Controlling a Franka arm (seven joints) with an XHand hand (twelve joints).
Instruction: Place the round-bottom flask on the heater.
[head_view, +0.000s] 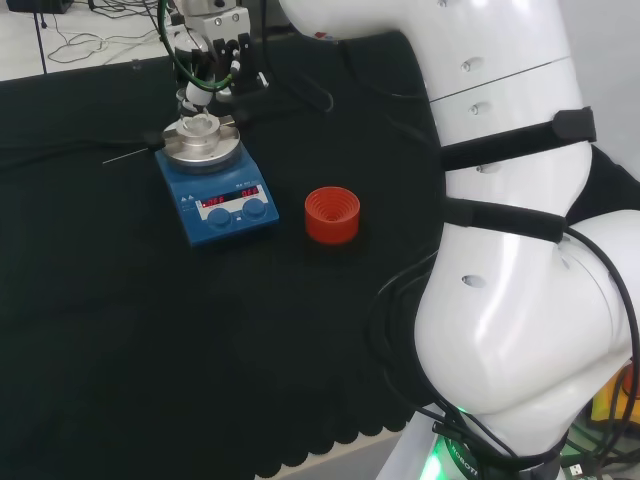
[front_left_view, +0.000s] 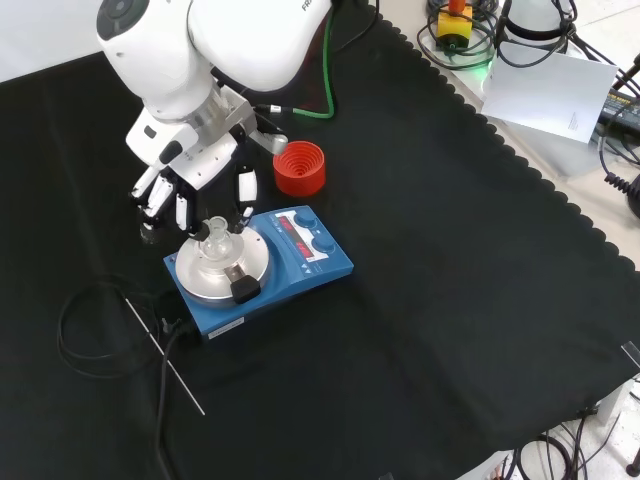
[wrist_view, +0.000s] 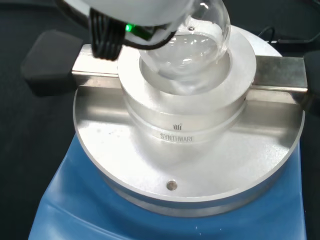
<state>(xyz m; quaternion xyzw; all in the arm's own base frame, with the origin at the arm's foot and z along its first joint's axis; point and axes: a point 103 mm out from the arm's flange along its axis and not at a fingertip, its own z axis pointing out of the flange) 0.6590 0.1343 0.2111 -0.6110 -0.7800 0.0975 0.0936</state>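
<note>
Robot hand (front_left_view: 195, 190): black and white, above heater, fingers curled around flask neck | Clear glass round-bottom flask (wrist_view: 192, 47): bulb seated in round metal block (wrist_view: 187, 107) on blue heater (front_left_view: 300, 275), neck upright | Red ribbed ring stand (head_view: 332, 213): on black-cloth counter (front_left_view: 450, 300), just beside heater, unoccupied

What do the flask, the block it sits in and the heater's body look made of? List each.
Flask: clear glass, by its see-through wall and bright glints.
Block: likely aluminium, a matte silver, machined look.
Heater's body: glossy blue, painted metal or plastic; cannot tell which.
</note>
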